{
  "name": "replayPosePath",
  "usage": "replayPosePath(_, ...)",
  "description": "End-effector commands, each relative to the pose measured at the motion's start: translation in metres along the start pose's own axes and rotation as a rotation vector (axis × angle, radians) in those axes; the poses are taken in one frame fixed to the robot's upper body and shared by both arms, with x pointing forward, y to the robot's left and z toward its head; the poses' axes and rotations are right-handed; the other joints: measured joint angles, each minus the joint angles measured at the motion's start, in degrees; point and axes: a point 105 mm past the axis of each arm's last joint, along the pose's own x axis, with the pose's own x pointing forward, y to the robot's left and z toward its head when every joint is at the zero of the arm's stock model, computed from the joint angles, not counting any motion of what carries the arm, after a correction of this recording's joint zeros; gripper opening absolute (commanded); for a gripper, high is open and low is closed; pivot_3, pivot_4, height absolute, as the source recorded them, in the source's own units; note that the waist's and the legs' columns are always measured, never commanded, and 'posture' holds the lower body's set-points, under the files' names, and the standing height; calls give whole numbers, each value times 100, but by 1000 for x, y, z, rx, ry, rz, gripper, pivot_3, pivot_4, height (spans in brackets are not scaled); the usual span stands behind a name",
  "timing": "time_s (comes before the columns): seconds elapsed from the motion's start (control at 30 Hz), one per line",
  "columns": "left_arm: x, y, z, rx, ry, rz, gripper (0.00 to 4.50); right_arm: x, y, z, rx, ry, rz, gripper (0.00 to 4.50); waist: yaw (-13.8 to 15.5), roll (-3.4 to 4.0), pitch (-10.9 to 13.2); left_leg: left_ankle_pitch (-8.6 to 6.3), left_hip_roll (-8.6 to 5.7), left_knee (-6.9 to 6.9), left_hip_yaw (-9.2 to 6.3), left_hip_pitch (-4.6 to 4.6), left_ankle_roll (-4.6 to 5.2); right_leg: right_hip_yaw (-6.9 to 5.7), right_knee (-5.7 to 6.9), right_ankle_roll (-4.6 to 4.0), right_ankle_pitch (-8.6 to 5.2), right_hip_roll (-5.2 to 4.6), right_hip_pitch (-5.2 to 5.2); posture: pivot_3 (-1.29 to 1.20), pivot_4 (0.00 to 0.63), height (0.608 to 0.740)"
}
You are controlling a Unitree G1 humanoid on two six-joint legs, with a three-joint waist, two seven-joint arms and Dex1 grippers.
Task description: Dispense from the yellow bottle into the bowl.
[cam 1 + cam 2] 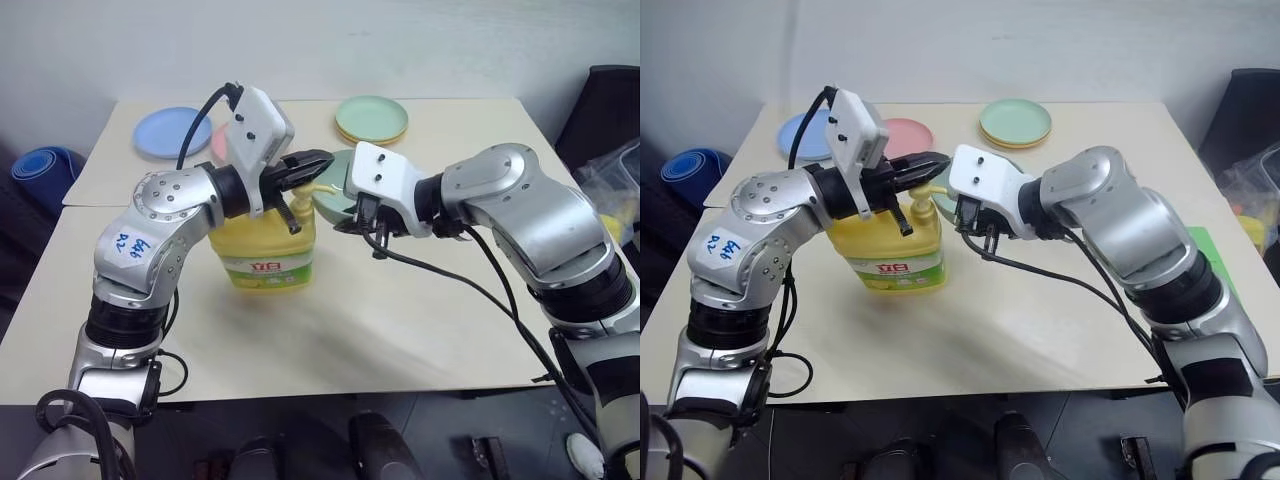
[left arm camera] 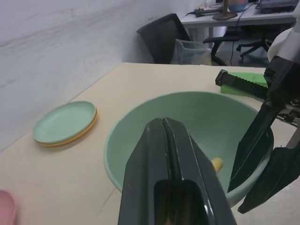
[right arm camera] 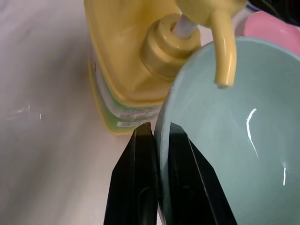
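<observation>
Two things are mattering here, and the yellow bottle [image 1: 268, 250] is the weightier: a squat plastic jug that I am judging heavy enough to stay planted on the table [image 1: 400, 330] while its pump head [image 3: 206, 9] is being pushed, though its walls would probably give under a hard squeeze. The built-in handle is the place for lifting it; for dispensing, only the pump top is needing contact. My left gripper [image 1: 305, 170] is resting clenched on nothing, fingers pressed together, lying level right over the pump head, with the bottle's body directly beneath it. The bowl [image 3: 234, 131] is light, thin-walled and probably slick, so the rim is the only sensible hold. My right gripper [image 3: 154, 140] is pinching that rim, one finger outside and one inside, holding the bowl tilted just beside the bottle's shoulder so the yellow spout [image 3: 224, 61] is hanging over its hollow. I am judging such a narrow pinch could let the bowl swivel. Beyond both grippers, a green plate stacked on a yellow-orange one, a blue plate [image 1: 170, 132] and a pink plate [image 1: 908, 135] are lying well apart from my work
</observation>
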Motion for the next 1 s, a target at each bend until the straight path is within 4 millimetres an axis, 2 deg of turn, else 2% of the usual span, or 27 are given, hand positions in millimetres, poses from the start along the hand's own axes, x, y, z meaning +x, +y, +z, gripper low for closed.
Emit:
replayPosePath(0.03, 2, -17, -69, -135, 244, -32, 35, -8, 0, 18, -42, -62, -22, 0, 2, 0, -15, 0, 0, 0, -2, 2, 0, -1, 0, 0, 0, 0, 2, 0, 150, 740)
replayPosePath(0.23, 0, -20, -82, -160, 273, -20, 35, -7, 1, 20, -25, -75, -14, 0, 5, 4, -57, 0, -1, -1, -15, 5, 0, -8, -2, 0, 0, 1, 9, 0, 150, 740)
replayPosePath(0.37, 2, -17, -76, -182, 231, 4, 35, -6, 2, 20, -9, -85, -8, 0, 12, 9, -107, 0, -2, -7, -24, 7, 0, -9, -12, 0, 0, 1, 15, 0, 150, 740)
replayPosePath(0.43, 5, -11, -57, -188, 128, 20, 35, -7, 0, 17, 10, -79, -23, 0, 21, 10, -111, 0, -4, -8, -31, 7, 0, -11, -14, 0, 0, 1, 16, 0, 150, 740)
replayPosePath(0.53, 3, 2, -6, -227, -151, 19, 35, -14, -7, -1, 66, -57, -62, 0, 98, 8, -110, 0, -7, -6, -35, -2, -1, -12, -18, 0, 0, -2, 14, 0, 150, 740)
replayPosePath(0.63, -17, 12, 41, -227, -417, -2, 35, -21, -18, -35, 124, -18, -121, 0, 196, -5, -96, 0, -10, -3, -36, -21, -1, -14, -31, 0, 0, -4, 3, 0, 150, 740)
replayPosePath(0.7, -33, 10, 53, -165, -480, -53, 35, -22, -23, -55, 157, -20, -150, 0, 221, -30, -81, 0, -10, -5, -40, -30, -1, -18, -36, 0, 0, -3, -4, 0, 150, 740)
replayPosePath(0.8, -53, -1, 47, -110, -473, -153, 35, -17, -29, -91, 173, -5, -201, 0, 209, -28, -79, 0, -15, -18, -38, -32, -1, -20, -50, 0, 0, -2, -6, 0, 150, 740)
replayPosePath(0.87, -62, -10, 29, -72, -394, -210, 35, -13, -24, -112, 146, 17, -191, 0, 180, -28, -78, 0, -16, -23, -37, -30, -1, -22, -63, 0, 0, 0, -3, 0, 150, 740)
replayPosePath(0.9, -66, -15, 17, -57, -339, -240, 35, -11, -23, -119, 151, 16, -190, 0, 157, -27, -77, 0, -17, -25, -37, -30, -1, -22, -66, 0, 0, 2, -3, 0, 150, 740)
replayPosePath(0.93, -74, -25, -9, -12, -225, -282, 35, -9, -19, -132, 129, 40, -185, 0, 138, -26, -72, 0, -18, -25, -36, -30, -1, -22, -66, 0, 0, 3, -3, 0, 150, 740)
replayPosePath(1.0, -87, -40, -41, 10, -90, -346, 35, -6, -16, -148, 110, 59, -184, 0, 75, -17, -63, 0, -32, -26, -27, -28, -1, -19, -74, 0, 0, 11, -3, 0, 150, 740)
